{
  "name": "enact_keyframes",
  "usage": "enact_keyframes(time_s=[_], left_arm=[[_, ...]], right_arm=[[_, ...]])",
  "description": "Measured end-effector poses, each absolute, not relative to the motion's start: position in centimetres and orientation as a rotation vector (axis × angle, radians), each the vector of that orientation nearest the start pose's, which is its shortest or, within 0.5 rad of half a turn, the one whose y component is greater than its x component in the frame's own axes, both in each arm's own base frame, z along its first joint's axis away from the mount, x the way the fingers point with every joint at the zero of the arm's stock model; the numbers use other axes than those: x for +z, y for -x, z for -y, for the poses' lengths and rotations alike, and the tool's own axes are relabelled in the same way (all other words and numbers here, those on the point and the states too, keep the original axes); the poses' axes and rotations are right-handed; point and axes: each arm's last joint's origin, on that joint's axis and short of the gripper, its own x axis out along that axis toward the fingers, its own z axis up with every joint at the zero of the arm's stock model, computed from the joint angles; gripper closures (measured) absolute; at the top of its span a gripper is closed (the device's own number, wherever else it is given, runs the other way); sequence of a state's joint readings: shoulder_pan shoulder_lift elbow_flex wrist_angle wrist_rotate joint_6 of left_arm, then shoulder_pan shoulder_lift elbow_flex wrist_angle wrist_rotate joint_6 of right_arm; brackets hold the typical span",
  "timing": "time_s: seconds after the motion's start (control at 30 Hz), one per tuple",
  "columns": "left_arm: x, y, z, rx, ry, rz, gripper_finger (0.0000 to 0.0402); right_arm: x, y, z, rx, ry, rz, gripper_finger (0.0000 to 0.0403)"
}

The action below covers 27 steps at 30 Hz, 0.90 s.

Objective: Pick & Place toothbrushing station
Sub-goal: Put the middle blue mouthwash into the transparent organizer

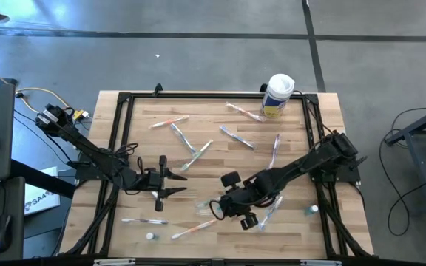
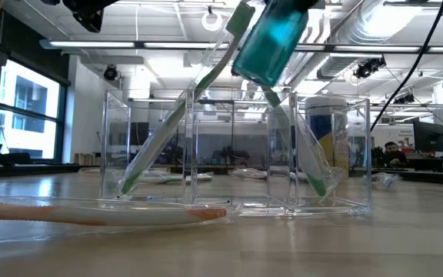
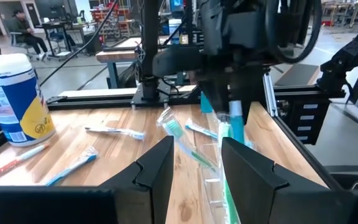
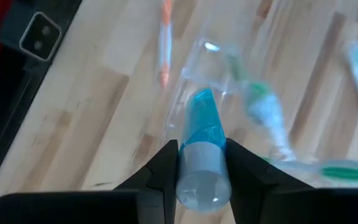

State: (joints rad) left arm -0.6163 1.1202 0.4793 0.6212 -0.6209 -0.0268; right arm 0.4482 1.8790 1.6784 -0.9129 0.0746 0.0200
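Note:
The toothbrushing station (image 2: 237, 154) is a clear plastic holder with several compartments. It stands on the wooden table near the front middle (image 1: 205, 208), and green toothbrushes (image 2: 156, 146) lean in its compartments. My right gripper (image 4: 202, 180) hangs over it, shut on a blue tube (image 2: 271, 38) with a white cap. My left gripper (image 1: 170, 183) stands left of the holder, level and open, its fingers (image 3: 160, 165) pointing at the station with nothing between them. My right gripper pinches the tube's white cap end (image 4: 201, 163) between its two fingers, which lie across the tube. They come slanting down from above. The tube hangs tilted below them, blue end (image 4: 201, 102) down, clear of the table and just above the station.
Loose toothbrushes lie scattered over the table (image 1: 183, 139) (image 1: 235, 137) (image 1: 274, 148) (image 1: 144, 220), and an orange one (image 2: 91, 211) lies just before the station. A white canister with a yellow label (image 1: 278, 94) stands at the far edge. A black frame (image 1: 124, 111) rims the table.

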Motion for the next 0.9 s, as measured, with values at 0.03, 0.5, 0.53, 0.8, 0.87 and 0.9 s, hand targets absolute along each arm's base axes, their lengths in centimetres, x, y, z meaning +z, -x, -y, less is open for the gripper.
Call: enact_keyframes(time_s=[0.03, 0.5, 0.53, 0.8, 0.87, 0.9], left_arm=[[24.1, -19.6, 11.8, 0.006, 0.017, -0.019, 0.0266], [23.8, -19.6, 11.8, 0.005, 0.004, -0.044, 0.0266], [23.7, -19.6, 11.8, 0.005, -0.001, -0.051, 0.0266], [23.6, -19.6, 11.8, 0.006, 0.013, -0.061, 0.0266], [23.6, -19.6, 11.8, 0.005, 0.012, -0.063, 0.0266], [23.5, -19.6, 11.8, 0.005, 0.012, -0.064, 0.0266]], right_arm=[[27.8, -35.9, -16.9, 0.331, 0.285, -1.068, 0.0310], [25.1, -37.5, -16.3, 0.381, 0.311, -1.137, 0.0310], [25.0, -37.6, -16.2, 0.387, 0.299, -1.133, 0.0310], [24.3, -37.9, -14.6, 0.352, 0.231, -1.225, 0.0310], [24.1, -37.7, -14.3, 0.335, 0.228, -1.260, 0.0310], [24.1, -37.6, -14.3, 0.328, 0.223, -1.272, 0.0310]])
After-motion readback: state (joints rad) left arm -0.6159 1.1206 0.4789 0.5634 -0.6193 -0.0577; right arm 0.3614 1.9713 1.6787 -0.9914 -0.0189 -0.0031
